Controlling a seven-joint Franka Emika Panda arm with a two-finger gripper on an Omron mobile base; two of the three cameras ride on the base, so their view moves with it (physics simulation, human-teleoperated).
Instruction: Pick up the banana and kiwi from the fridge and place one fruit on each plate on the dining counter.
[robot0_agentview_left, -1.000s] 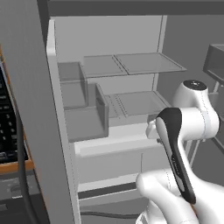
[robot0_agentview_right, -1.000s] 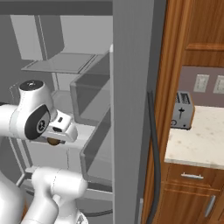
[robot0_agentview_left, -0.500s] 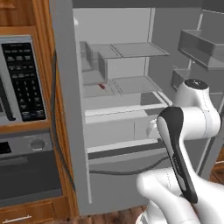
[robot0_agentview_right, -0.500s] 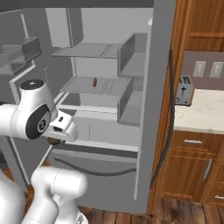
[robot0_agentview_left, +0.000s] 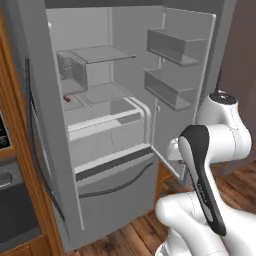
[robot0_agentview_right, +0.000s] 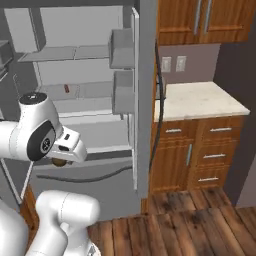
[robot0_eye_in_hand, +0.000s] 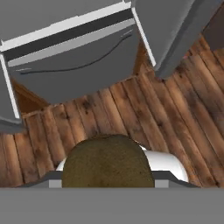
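One kiwi (robot0_eye_in_hand: 108, 161), small, light and soft-skinned, sits pinched across its middle in my tool (robot0_agentview_right: 61, 161); squeezing harder risks bruising.

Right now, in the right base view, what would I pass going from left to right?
Robot arm holding a kiwi → open fridge → fridge door → pale counter over wooden drawers.

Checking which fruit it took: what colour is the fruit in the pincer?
Brown, so the kiwi; clearest in the hand view.
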